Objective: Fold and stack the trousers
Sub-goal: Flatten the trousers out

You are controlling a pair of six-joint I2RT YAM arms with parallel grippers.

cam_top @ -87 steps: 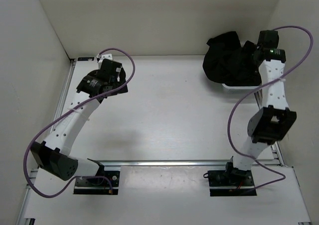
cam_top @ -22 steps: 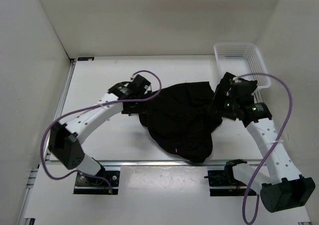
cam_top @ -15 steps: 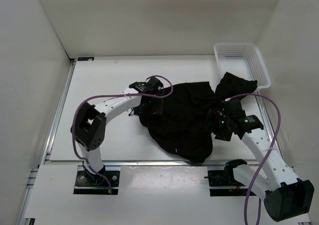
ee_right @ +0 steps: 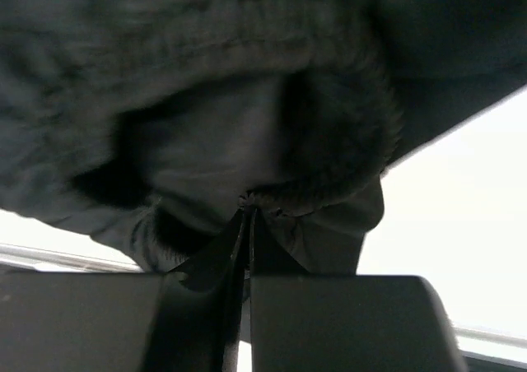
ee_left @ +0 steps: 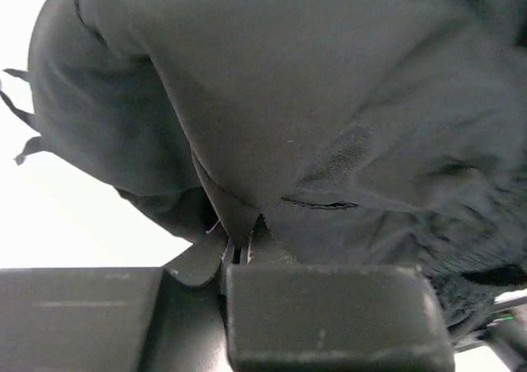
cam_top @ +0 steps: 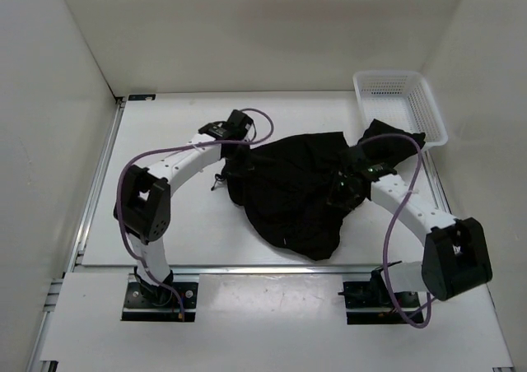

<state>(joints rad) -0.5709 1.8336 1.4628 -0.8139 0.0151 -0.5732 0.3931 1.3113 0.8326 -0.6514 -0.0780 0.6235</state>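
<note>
The black trousers (cam_top: 292, 191) lie bunched in a heap on the middle of the white table, one end trailing up to the basket. My left gripper (cam_top: 233, 160) is shut on a fold at the heap's left edge; the left wrist view shows cloth (ee_left: 329, 133) pinched in my left gripper (ee_left: 235, 248). My right gripper (cam_top: 344, 192) is shut on the right side of the heap. In the right wrist view the ribbed waistband (ee_right: 329, 174) is caught in my right gripper (ee_right: 247, 224).
A white mesh basket (cam_top: 387, 88) stands at the back right corner, with a trouser end (cam_top: 387, 135) against its near rim. White walls close the table at the back and both sides. A metal rail (cam_top: 272, 269) runs along the near edge.
The trousers came out of the basket onto the table. Both grippers closed on the cloth; the right one moved down and left to the heap's right side, the left one moved down and right.
</note>
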